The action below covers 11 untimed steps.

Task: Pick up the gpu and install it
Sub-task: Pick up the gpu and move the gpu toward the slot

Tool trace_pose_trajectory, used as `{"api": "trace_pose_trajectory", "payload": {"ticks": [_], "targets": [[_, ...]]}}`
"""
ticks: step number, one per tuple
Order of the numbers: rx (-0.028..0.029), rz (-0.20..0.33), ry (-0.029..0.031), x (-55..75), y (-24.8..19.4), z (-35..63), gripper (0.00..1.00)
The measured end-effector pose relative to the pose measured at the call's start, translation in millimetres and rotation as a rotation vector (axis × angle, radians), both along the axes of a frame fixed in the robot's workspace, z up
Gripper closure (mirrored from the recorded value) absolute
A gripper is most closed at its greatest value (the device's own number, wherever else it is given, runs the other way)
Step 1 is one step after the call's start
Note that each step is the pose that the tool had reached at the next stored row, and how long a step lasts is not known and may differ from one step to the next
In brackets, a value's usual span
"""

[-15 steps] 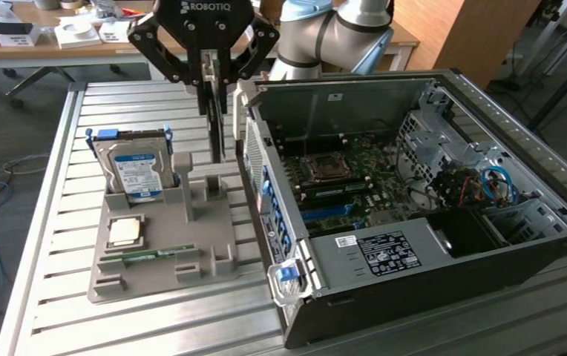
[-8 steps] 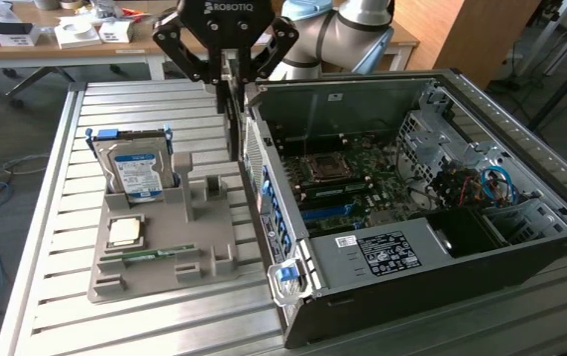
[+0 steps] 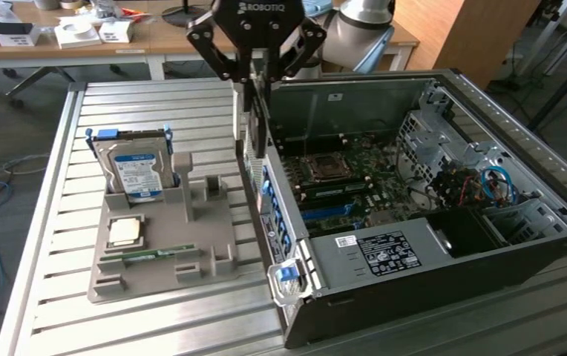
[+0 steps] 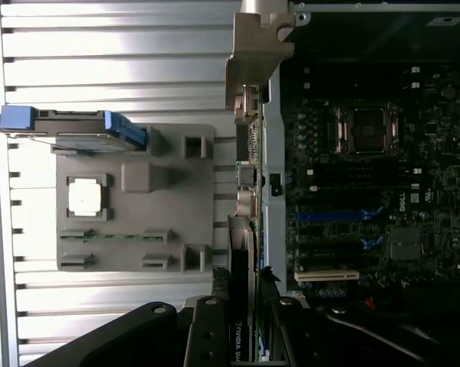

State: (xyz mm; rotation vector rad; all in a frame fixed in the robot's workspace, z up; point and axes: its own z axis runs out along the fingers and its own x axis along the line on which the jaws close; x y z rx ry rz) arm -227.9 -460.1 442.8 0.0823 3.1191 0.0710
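Now, gpu (image 3: pixel 251 122) between jaws; hard drive (image 3: pixel 137 170), chip (image 3: pixel 125 232), memory stick (image 3: pixel 150 256) in holder (image 3: pixel 214 230).

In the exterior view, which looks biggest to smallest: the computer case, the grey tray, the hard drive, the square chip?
1. computer case
2. grey tray
3. hard drive
4. square chip
The gaps are clear; nearness doesn't muddle them.

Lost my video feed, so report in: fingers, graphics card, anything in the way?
Fingers shut on graphics card. Card upright by computer case side wall, not in a slot. Wall edge close beneath it.
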Motion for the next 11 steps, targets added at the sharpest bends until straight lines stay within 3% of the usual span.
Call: {"api": "trace_pose_trajectory", "payload": {"ticks": [11], "targets": [[0.0,0.0,0.0003,48.4,0.0,0.0,0.74]]}}
